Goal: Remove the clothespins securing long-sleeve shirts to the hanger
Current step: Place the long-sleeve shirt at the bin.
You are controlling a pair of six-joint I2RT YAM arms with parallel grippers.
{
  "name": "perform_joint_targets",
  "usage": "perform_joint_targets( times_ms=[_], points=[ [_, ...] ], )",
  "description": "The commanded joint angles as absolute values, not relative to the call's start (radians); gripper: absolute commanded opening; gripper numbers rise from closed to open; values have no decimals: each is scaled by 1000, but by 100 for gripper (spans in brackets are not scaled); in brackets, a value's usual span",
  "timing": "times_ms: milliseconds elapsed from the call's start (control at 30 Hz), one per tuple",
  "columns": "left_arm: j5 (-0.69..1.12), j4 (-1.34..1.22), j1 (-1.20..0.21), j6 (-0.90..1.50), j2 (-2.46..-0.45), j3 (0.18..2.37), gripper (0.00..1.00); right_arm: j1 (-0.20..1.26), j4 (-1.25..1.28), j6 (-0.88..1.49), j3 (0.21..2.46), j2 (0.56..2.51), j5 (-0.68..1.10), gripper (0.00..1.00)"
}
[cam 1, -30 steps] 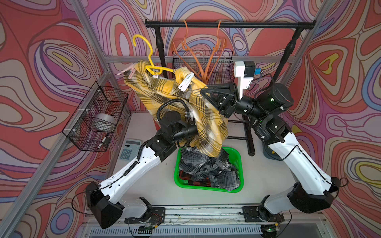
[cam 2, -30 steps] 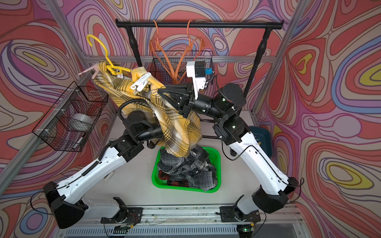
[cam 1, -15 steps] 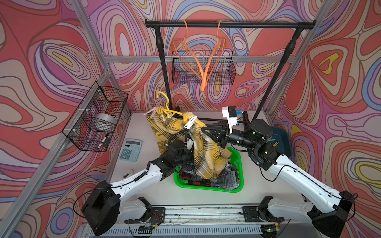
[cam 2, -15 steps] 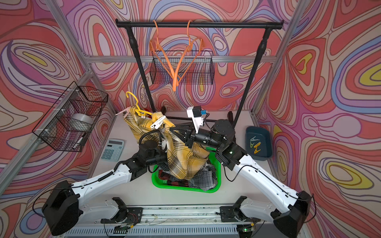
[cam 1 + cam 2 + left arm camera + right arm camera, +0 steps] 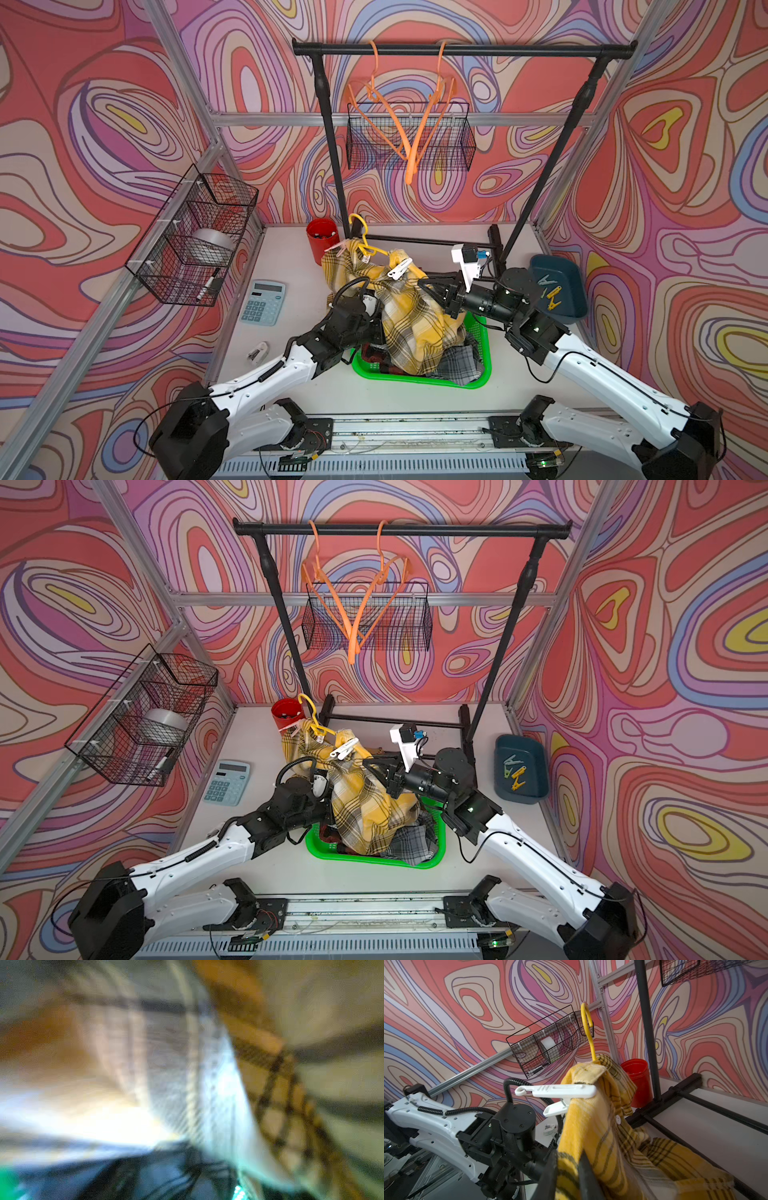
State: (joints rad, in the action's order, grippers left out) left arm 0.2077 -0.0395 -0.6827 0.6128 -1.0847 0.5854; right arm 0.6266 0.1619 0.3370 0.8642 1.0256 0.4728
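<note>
The yellow-and-black plaid shirt [image 5: 415, 320] [image 5: 365, 808] [image 5: 591, 1126] hangs on a yellow hanger [image 5: 359, 226] [image 5: 586, 1022] and slumps onto the green basket [image 5: 415, 376] [image 5: 374, 861]. A white clothespin [image 5: 400, 268] [image 5: 344, 749] [image 5: 556, 1091] clips one shoulder. A pale clothespin [image 5: 338, 248] clips the other. My right gripper [image 5: 568, 1159] [image 5: 436, 286] is shut on the cloth-covered shoulder below the white pin. My left arm [image 5: 345, 322] reaches under the shirt, where its fingers are hidden. The left wrist view is a blur of plaid cloth [image 5: 280, 1105]. A grey plaid shirt [image 5: 457, 361] lies in the basket.
Two orange hangers [image 5: 409, 124] hang on the black rail [image 5: 457, 49] in front of a wire basket [image 5: 457, 141]. A side wire basket [image 5: 195, 237], red cup [image 5: 322, 239], calculator [image 5: 263, 302] and a blue tray [image 5: 565, 266] holding loose clothespins [image 5: 550, 291] surround the work area.
Both arms have come down from the height of the back wire basket, bringing the yellow shirt and its hanger onto the green basket. The right gripper still holds the shoulder.
</note>
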Motion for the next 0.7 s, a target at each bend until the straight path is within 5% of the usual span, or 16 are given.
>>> perform_joint_targets(
  times_ms=[0, 433, 667],
  points=[
    [128, 142, -619, 586, -1008, 620, 97, 586, 195, 324, 904, 1007, 503, 0],
    [-130, 739, -398, 624, -794, 708, 98, 563, 181, 314, 940, 1025, 543, 0],
    [76, 573, -159, 649, -851, 636, 98, 563, 164, 316, 948, 1017, 563, 0]
  ],
)
